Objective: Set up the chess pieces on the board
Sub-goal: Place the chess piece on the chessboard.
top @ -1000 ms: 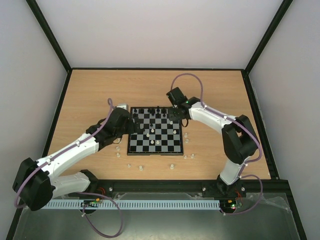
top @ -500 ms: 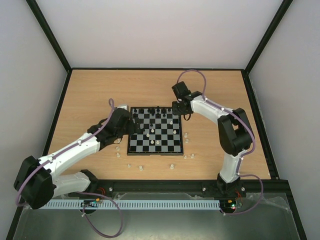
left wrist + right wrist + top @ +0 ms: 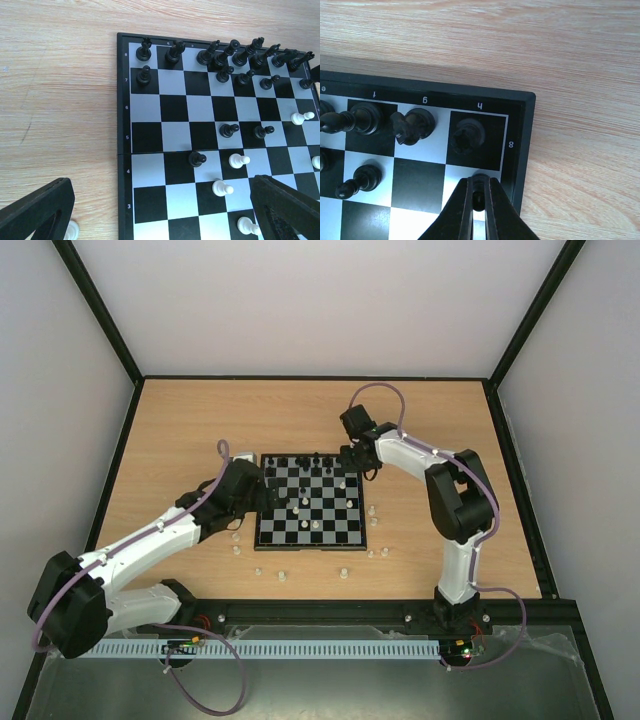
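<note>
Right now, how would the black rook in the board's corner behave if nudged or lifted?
The rook looks small and plastic, so probably light and stiff. It stands upright on a round base, so a sideways nudge could tip it, and it might roll. The right gripper pinches a pawn right beside it, so clearance looks tight.

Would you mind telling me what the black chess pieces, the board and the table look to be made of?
The black chess pieces look like moulded plastic, glossy: light glints on their rounded tops. The board seems smooth plastic or laminate, its pale squares faintly reflecting. The table shows a light wood grain, matte, possibly veneer.
</note>
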`<state>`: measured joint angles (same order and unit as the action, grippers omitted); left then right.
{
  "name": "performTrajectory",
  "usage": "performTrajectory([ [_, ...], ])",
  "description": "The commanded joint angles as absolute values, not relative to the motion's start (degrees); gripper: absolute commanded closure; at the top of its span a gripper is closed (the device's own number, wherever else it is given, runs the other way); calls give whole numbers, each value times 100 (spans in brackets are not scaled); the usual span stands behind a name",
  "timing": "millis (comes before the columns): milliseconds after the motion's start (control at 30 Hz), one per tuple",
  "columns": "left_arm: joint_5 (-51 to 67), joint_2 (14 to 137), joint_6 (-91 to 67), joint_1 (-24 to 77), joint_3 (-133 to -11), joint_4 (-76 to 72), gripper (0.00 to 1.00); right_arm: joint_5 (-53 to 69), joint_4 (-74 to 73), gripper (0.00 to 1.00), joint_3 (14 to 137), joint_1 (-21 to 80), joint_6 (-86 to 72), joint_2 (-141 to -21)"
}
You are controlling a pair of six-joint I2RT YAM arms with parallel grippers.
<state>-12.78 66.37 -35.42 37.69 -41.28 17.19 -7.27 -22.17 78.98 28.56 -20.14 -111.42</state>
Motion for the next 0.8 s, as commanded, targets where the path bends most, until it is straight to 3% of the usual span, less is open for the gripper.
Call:
performTrajectory([
  [0,-1396,6593,-3589,3771,-4057,1668,0,-551,-2415,99,8050,2874,-1925,-11268],
  [567,-1653,6622,-3773,3771,-4096,1792,0,-471,-2422,97,7766,3032,-1916,-11101],
  [767,-1885,6682,-3987,3740,-4089,1915,0,-473,-2368,71,7632,3027,-1908,-10780],
])
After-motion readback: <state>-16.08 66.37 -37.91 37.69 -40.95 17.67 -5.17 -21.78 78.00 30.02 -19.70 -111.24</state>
